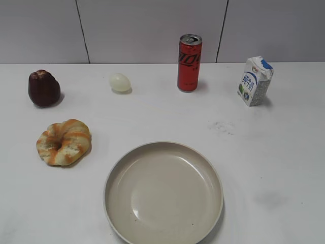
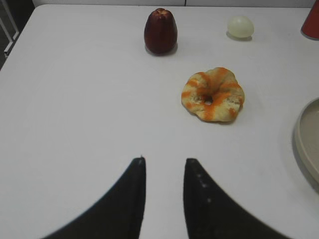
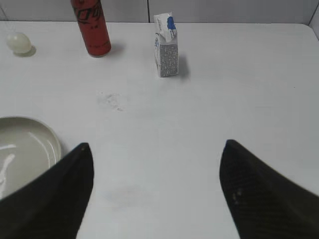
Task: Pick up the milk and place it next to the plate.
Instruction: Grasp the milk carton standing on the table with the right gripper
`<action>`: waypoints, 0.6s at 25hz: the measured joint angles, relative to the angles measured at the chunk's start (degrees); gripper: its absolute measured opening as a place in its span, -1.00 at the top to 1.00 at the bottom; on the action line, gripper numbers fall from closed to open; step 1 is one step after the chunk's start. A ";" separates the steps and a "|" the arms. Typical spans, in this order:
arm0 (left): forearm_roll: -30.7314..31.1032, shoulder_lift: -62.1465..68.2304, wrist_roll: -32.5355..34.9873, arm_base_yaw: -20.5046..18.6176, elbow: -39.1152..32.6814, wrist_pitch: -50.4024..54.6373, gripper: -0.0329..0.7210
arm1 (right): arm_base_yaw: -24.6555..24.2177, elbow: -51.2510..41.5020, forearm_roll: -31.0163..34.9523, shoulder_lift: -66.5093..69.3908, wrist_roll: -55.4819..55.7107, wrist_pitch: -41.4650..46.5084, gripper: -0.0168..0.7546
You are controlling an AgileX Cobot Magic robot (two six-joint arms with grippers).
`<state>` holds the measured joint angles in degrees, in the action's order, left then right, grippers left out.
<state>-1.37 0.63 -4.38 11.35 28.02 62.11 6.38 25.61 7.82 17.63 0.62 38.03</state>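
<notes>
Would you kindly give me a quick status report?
Right claw open, left claw slightly apart, both empty. Milk upright, far from plate. Path clear.

Milk (upright) far from plate

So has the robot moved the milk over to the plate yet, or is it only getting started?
Only getting started. Nothing is done: the milk stands upright at the table's back right, well apart from the plate. Nothing is in hand: the right end effector is open and empty, facing the milk. Reaching, grasping, carrying and setting it beside the plate all remain.
</notes>
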 joint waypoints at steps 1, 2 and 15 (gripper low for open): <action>0.00 0.00 0.00 0.00 0.00 0.00 0.36 | 0.00 0.25 0.00 2.45 0.17 -1.51 -0.58; 0.00 0.00 0.00 0.00 0.00 0.00 0.36 | 0.00 0.82 -0.06 5.95 0.32 -3.00 -0.58; 0.00 0.00 0.00 0.00 0.00 0.00 0.36 | 0.00 23.29 -2.57 49.92 0.64 -6.64 -0.58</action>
<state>-1.37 0.63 -4.38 11.35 28.02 62.11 6.38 48.90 5.25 67.56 1.27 31.39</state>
